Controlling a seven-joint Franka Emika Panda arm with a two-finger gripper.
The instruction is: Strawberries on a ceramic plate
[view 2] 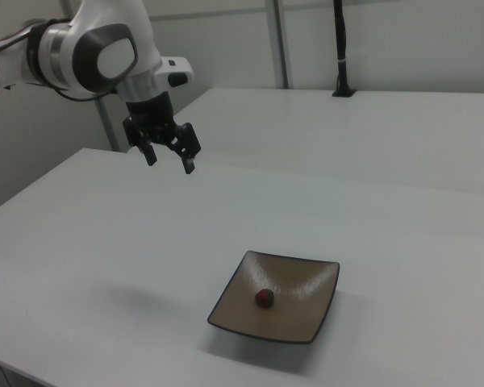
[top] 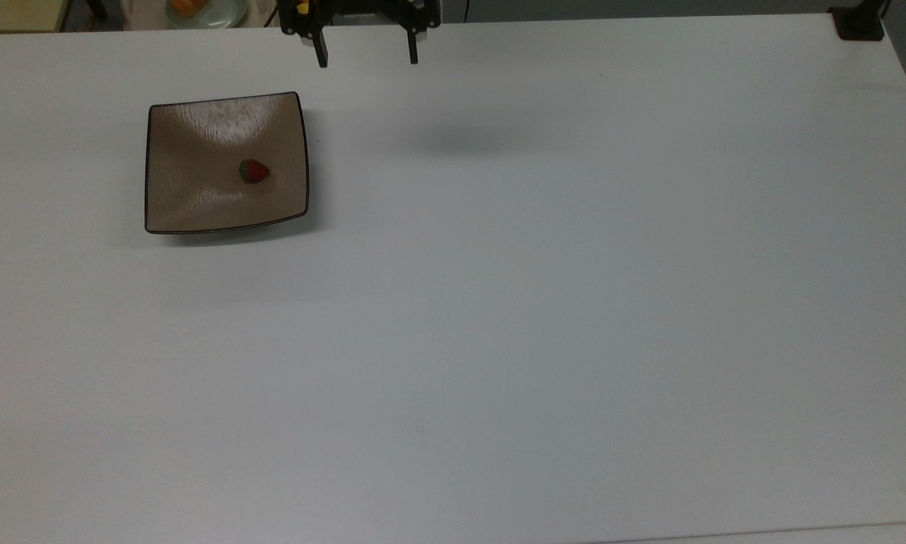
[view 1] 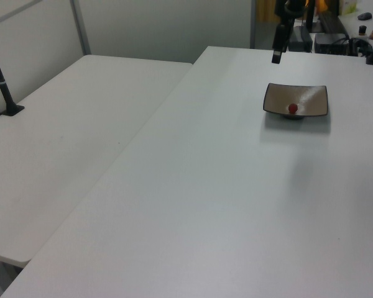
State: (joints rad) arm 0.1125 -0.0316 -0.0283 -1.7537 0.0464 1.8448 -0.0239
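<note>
I have the arm (view 2: 97,52) reaching in from the right view's left, its white wrist bent downward so the pincer (view 2: 169,160) hangs above the counter (view 2: 81,242) with both black fingers pointing down. The fingers are spread wide with nothing between them. In the top view the pincer (top: 366,59) sits at the counter's (top: 543,302) far edge, up and to the right of the plate (top: 188,196) and well apart from it; in the left view it (view 1: 276,56) hangs above the counter beyond the plate's (view 1: 311,99) far left corner. The strawberry (top: 253,171) lies on the plate, a little right of centre in the top view, green cap toward the top view's left. I see it near the plate's (view 2: 302,286) middle in the right view too (view 2: 264,297).
</note>
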